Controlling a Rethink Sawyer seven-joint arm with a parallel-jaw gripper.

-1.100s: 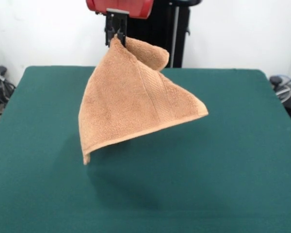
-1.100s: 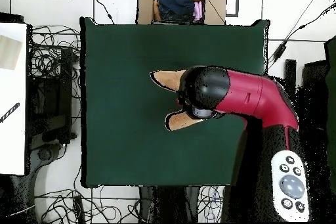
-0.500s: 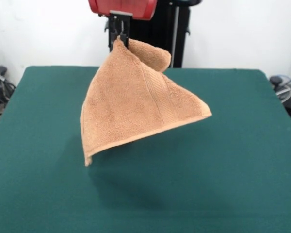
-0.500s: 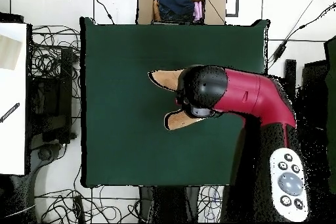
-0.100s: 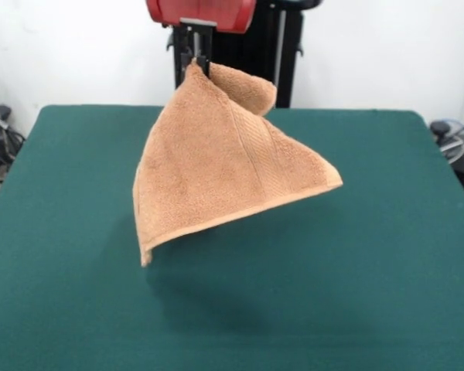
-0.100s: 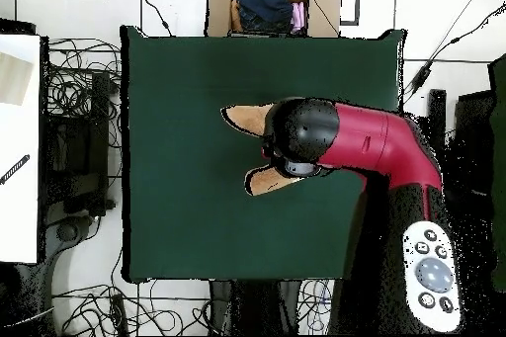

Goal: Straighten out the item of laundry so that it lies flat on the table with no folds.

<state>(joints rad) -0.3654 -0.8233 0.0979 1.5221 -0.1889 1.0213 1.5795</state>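
Observation:
The peach-orange towel (image 5: 224,166) hangs in the air above the green table (image 5: 371,255), held by one corner at its top. My gripper (image 5: 195,60) is shut on that corner, just below the red arm end. The cloth drapes down in a wide triangle, with a curled fold at the upper right and a woven band running across it. Its lowest corner hangs clear of the table. In the overhead view the arm (image 6: 366,140) covers most of the towel (image 6: 245,118), and only two orange tips show left of it.
A cardboard box (image 6: 272,5) with clothes stands past the table's top edge in the overhead view. Cables and equipment (image 6: 74,145) lie on the floor to the left. A white surface (image 6: 20,145) is at the far left.
The gripper and the hanging towel have drifted slightly to the right in the front view, to the left in the overhead view. The grip on the corner is unchanged.

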